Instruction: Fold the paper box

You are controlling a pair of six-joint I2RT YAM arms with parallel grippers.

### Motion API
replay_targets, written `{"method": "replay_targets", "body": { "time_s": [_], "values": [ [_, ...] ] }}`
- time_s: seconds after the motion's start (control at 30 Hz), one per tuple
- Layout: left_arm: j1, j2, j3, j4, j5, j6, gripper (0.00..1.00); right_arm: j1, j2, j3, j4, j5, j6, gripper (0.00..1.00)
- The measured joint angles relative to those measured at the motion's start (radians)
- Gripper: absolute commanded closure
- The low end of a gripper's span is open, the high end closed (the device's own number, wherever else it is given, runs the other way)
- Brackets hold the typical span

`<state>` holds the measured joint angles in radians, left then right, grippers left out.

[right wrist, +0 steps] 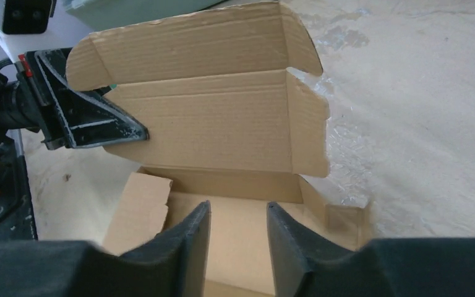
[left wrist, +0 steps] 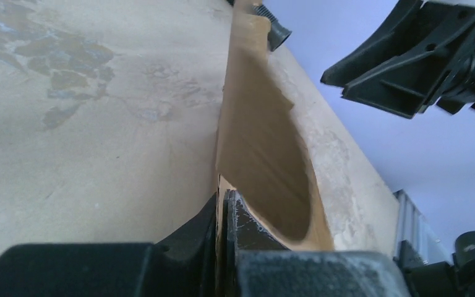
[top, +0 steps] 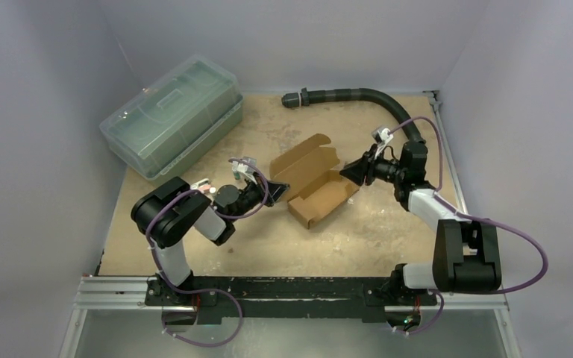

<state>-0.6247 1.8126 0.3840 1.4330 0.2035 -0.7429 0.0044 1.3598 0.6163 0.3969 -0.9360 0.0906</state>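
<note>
We see the box (top: 319,195) lying near the middle of the table (top: 373,242), between the two arms. Its shallow tray rests flat on the surface, with the open side up. Its lid (right wrist: 216,127) stands raised along the far edge of the tray. A curved top flap bends forward above the lid, and a small ear sticks out at each end. In the right wrist view, a short side flap (right wrist: 139,210) at one end of the tray leans inward.

The left end effector (top: 276,188) meets the lid at its left end. In the left wrist view we see it (left wrist: 222,204) closed on a thin sheet of the cardboard, with one finger pressed on either side of the sheet. From there the lid runs away edge-on, up the frame.

The right end effector (top: 347,171) hangs at the opposite end of the box, pointing toward it. Its fingers (right wrist: 192,241) are spread apart and hold nothing. In its own view we can see the tray floor through the gap (right wrist: 238,216). We cannot tell from these views whether the fingertips touch the cardboard.

Farther out, a clear greenish lidded bin (top: 171,115) sits at the far left corner of the table, well apart from the box. A black ribbed hose (top: 358,95) curves along the far edge toward the right arm.
</note>
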Motion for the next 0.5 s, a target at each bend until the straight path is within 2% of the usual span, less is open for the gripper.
{"method": "replay_targets", "body": {
  "time_s": [0.07, 0.2, 0.27, 0.37, 0.5],
  "values": [
    [0.002, -0.009, -0.021, 0.002, -0.003, 0.050, 1.00, 0.001, -0.001, 0.016, -0.050, -0.007, -0.037, 0.34],
    [-0.001, -0.063, -0.051, -0.020, -0.008, 0.150, 1.00, 0.001, -0.034, 0.092, -0.230, -0.016, -0.182, 0.14],
    [-0.007, -0.099, -0.056, -0.041, -0.016, 0.204, 1.00, -0.006, -0.066, 0.122, -0.299, -0.015, -0.241, 0.12],
    [-0.021, -0.154, -0.057, -0.080, -0.030, 0.279, 1.00, -0.023, -0.095, 0.148, -0.359, 0.011, -0.310, 0.13],
    [-0.039, -0.209, -0.057, -0.142, -0.043, 0.358, 1.00, -0.033, -0.018, 0.166, -0.414, 0.059, -0.366, 0.17]
  ]
}}
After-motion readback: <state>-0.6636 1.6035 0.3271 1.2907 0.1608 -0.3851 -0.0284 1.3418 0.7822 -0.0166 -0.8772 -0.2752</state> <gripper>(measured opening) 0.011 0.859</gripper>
